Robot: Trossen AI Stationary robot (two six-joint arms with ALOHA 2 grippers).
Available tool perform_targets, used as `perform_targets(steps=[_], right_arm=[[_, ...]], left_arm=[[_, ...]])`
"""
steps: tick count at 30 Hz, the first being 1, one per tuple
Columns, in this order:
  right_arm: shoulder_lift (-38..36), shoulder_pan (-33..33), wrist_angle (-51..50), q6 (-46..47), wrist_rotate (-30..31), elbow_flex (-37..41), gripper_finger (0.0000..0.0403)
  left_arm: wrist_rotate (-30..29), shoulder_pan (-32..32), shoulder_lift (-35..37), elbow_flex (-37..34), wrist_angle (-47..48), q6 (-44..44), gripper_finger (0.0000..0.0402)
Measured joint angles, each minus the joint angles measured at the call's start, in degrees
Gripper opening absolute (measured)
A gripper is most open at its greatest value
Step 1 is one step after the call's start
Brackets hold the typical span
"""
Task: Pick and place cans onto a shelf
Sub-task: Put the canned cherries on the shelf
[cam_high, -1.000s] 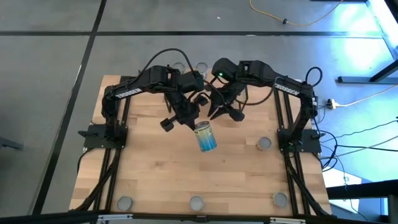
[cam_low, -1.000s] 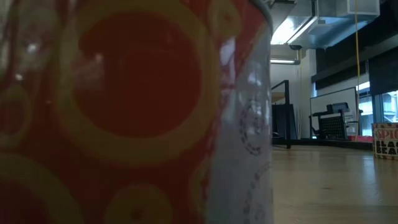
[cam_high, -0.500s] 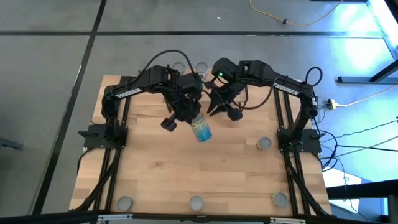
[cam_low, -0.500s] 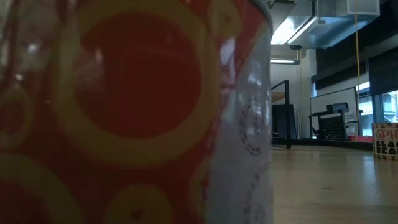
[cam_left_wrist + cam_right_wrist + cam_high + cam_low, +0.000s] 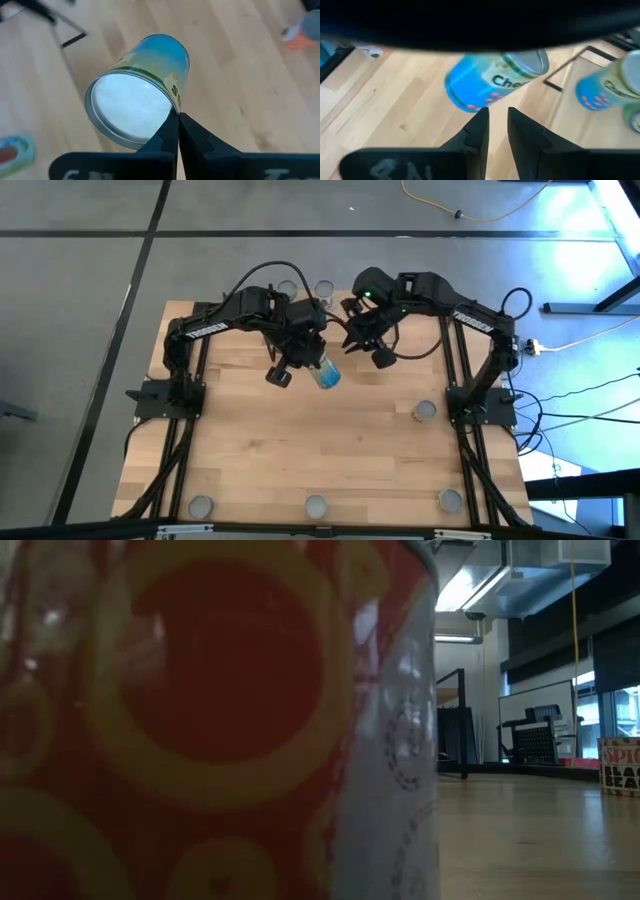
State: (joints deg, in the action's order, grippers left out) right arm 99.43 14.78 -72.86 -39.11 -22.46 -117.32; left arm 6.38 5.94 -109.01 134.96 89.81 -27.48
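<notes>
From above, the left gripper [image 5: 318, 366] hung over the far middle of the table [image 5: 250, 460] with a blue can [image 5: 326, 373] clamped in it, tilted well off upright, while the right gripper [image 5: 352, 342] waited just beside it toward the far edge, holding nothing. The shelf was mostly hidden under the two arms near that far edge, with other cans [image 5: 324, 288] showing past it. To my eye the carry wanted the can brought level before it came over the board, then set down clear of those already there. Loose cans stood along the near edge [image 5: 316, 505] and by the right edge [image 5: 425, 411]. At table height, an orange-and-red can [image 5: 200, 720] right against the lens blocked about the left two thirds of the view. From the left wrist, the can's silver top [image 5: 131, 107] faced the camera, its rim caught by the dark fingers [image 5: 175, 132], which were pressed nearly together; the grip looked thin, so I would go slowly. From the right wrist, its own fingers [image 5: 479, 131] stood slightly apart and empty, the blue can [image 5: 490, 80] in the air just beyond them, another can [image 5: 607, 90] farther off.
</notes>
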Motion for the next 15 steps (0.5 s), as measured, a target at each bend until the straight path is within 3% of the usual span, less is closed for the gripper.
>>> perform_targets(steps=[9,15], right_arm=[[-6.27,0.33,-0.40,4.13,11.53,0.00,0.0072],[-9.68,0.35,-0.30,6.22,13.42,-0.02,0.0072]], left_arm=[[-9.72,2.20,-0.43,0.04,0.12,6.99,0.0000],[-15.26,4.96,-2.37,0.09,-0.62,10.75,0.0000]])
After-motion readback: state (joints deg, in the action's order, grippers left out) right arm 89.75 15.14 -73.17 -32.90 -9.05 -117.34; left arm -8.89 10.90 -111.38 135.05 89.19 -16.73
